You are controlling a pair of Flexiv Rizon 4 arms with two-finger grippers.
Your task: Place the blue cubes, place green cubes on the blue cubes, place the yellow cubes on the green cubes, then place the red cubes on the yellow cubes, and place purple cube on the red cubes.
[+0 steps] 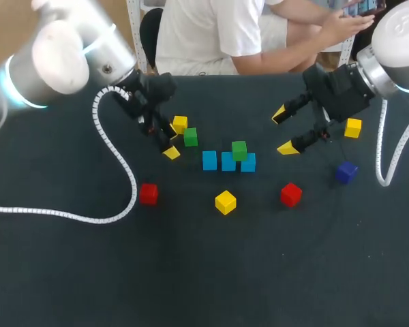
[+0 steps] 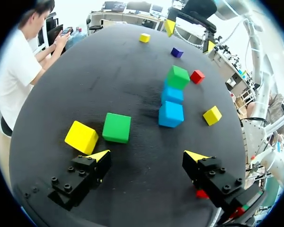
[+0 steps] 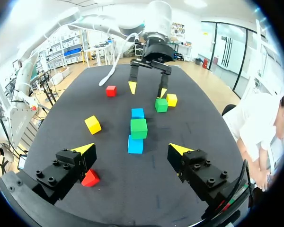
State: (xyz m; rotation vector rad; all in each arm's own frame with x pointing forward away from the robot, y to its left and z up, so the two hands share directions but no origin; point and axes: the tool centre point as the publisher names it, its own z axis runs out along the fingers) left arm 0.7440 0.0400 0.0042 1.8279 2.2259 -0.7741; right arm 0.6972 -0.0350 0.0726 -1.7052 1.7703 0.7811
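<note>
My left hand (image 1: 172,141) is spread wide, with nothing between its black, bolt-studded fingers and their wedge-shaped yellow tips. Just ahead of one finger lie a loose green cube (image 1: 190,137) and a yellow cube (image 1: 180,124). They are close to each other, but the left wrist view shows them apart.

My right hand (image 1: 283,131) is just as wide and holds nothing. It sits at the other side of the counter (image 1: 204,272), a dark, matte surface with a cloth-like look.

Between the two hands, three blue cubes (image 1: 228,162) stand in a row with small gaps. They are smooth and sharp-edged, each a single flat colour. A stacked green cube (image 1: 239,150) rests on top and appears to straddle the middle and right-end blue ones.

Nearer me, a middle yellow cube (image 1: 225,202) lies between a left red cube (image 1: 148,193) and a right red cube (image 1: 290,194), all well apart. The purple cube (image 1: 346,172) sits on the counter toward my right arm. A third yellow cube (image 1: 353,127) lies just beside that arm's wrist.

A white ribbed coil cable (image 1: 131,178) from my left arm loops over the counter.
</note>
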